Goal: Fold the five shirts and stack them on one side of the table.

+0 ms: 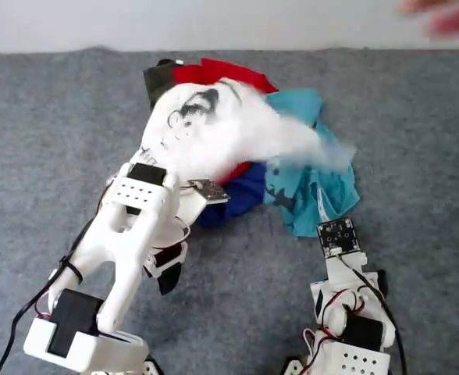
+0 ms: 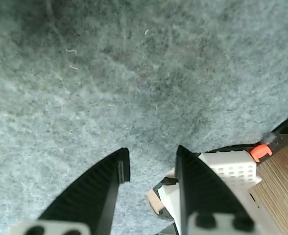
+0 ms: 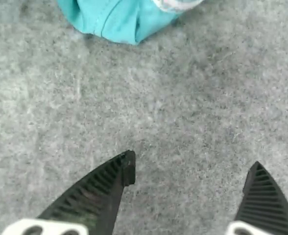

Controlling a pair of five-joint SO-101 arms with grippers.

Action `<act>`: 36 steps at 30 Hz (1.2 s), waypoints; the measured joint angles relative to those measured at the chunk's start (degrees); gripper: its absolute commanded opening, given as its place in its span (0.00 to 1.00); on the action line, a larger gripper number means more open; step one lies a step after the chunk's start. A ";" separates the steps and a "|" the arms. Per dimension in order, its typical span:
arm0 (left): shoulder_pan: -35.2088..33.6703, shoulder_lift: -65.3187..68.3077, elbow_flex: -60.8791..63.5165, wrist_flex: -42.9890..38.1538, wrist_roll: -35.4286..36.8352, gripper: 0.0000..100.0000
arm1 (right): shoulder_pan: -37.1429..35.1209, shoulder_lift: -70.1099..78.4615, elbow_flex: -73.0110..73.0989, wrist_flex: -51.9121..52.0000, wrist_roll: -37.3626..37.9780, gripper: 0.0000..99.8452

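Several shirts lie in a heap at the far middle of the table. A white shirt [image 1: 214, 129] with black print is on top, its right side smeared. Under it lie a red shirt [image 1: 222, 74], a black one [image 1: 159, 78], a navy one [image 1: 233, 199] and a teal one [image 1: 315, 191]. The left arm [image 1: 136, 226] stretches up to the heap's near left edge. My left gripper [image 2: 151, 156] is open over bare carpet, holding nothing. The right arm [image 1: 343, 312] is folded at the near right. My right gripper [image 3: 190, 169] is wide open and empty, just short of the teal shirt [image 3: 119, 17].
Grey carpet [image 1: 50, 141] covers the table, with free room left and right of the heap and along the near side. In the left wrist view an arm's white base [image 2: 232, 169] and a wooden surface [image 2: 281, 181] show beyond the carpet's edge.
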 measured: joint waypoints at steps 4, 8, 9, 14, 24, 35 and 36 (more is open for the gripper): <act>0.00 0.00 0.00 0.00 0.00 0.16 | 0.00 0.00 0.00 0.00 0.00 0.36; 0.00 0.00 0.00 0.00 0.00 0.16 | 0.00 0.00 0.00 0.00 0.00 0.36; 0.00 0.00 0.00 0.00 0.00 0.16 | 0.00 0.00 0.00 0.00 0.00 0.36; 0.00 0.00 0.00 0.00 0.00 0.16 | 0.00 0.00 0.00 0.00 0.00 0.36; 0.00 0.00 2.46 0.00 0.00 0.16 | 0.00 -0.44 0.00 0.35 0.00 0.36; 0.00 0.00 3.08 0.00 0.00 0.16 | 0.00 -0.44 0.00 0.35 0.00 0.36; 0.00 0.00 3.08 0.00 0.00 0.16 | 0.00 -0.44 0.00 0.35 0.00 0.36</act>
